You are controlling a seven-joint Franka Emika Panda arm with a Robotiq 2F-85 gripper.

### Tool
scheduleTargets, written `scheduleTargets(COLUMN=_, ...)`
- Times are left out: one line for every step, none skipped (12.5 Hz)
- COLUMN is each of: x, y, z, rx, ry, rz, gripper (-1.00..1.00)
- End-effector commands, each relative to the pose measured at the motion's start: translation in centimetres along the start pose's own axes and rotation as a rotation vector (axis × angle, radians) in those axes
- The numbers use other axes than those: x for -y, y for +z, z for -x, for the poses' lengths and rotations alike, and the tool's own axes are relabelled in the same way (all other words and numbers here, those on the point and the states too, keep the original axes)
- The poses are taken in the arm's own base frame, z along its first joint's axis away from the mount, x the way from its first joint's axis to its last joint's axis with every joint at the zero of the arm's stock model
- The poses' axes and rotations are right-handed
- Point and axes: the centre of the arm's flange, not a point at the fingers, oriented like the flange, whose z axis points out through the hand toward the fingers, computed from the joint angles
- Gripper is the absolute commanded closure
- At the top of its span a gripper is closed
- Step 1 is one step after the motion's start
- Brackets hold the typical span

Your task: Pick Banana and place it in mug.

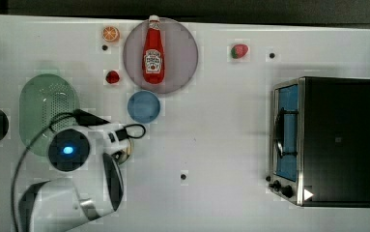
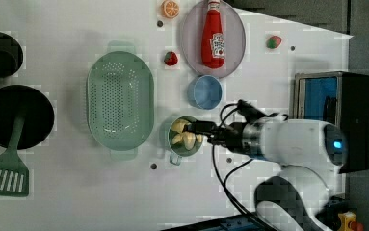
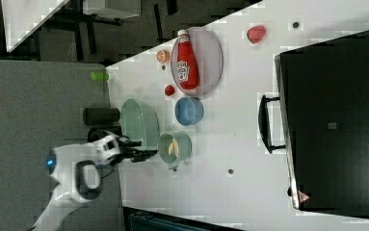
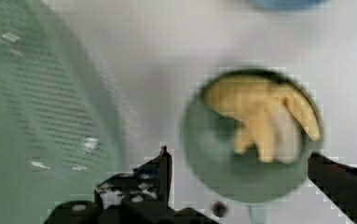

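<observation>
Gripper (image 4: 236, 163) is spread wide and empty right over the mug (image 2: 186, 137), and the banana (image 2: 184, 136) already sits inside it, mid-bench toward the arm's edge. My guess at the risk: a finger clipping the rim on the way out could tip the mug and dump the banana. The colander (image 2: 120, 100) is just beside it and the blue cup (image 2: 205, 92) is near, so not much room.

Ketchup bottle (image 1: 153, 50) lies on grey plate (image 1: 185, 53).
</observation>
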Motion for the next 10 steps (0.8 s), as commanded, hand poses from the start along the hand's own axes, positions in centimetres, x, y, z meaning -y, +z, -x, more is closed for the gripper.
scheduleTargets(x=-0.8, y=-8.8, z=-1.8, rx=-0.130, ry=0.102, rz=-0.047, gripper=-1.00)
scheduleTargets(x=-1.8, y=-12.0, z=-2.2, rx=-0.151, ry=0.128, rz=-0.045, gripper=-1.00)
scheduleTargets(x=-3.2, y=-15.1, z=-2.6, rx=-0.159, ry=0.159, rz=-0.037, gripper=-1.00)
scheduleTargets(x=-4.8, y=-18.1, z=-2.7, rx=-0.147, ry=0.190, rz=-0.018, gripper=-1.00)
scheduleTargets(x=-6.6, y=-21.0, z=-2.8, rx=-0.125, ry=0.223, rz=-0.001, gripper=-1.00)
scheduleTargets(x=-8.5, y=-23.9, z=-3.0, rx=-0.106, ry=0.263, rz=0.006, gripper=-1.00)
scheduleTargets(x=-10.5, y=-26.6, z=-3.4, rx=-0.093, ry=0.299, rz=0.002, gripper=-1.00)
scheduleTargets(x=-12.5, y=-28.9, z=-3.9, rx=-0.077, ry=0.338, rz=-0.003, gripper=-1.00)
scheduleTargets(x=-14.4, y=-30.4, z=-4.5, rx=-0.065, ry=0.372, rz=-0.001, gripper=-1.00)
scheduleTargets(x=-16.0, y=-31.7, z=-5.3, rx=-0.076, ry=0.393, rz=0.006, gripper=-1.00)
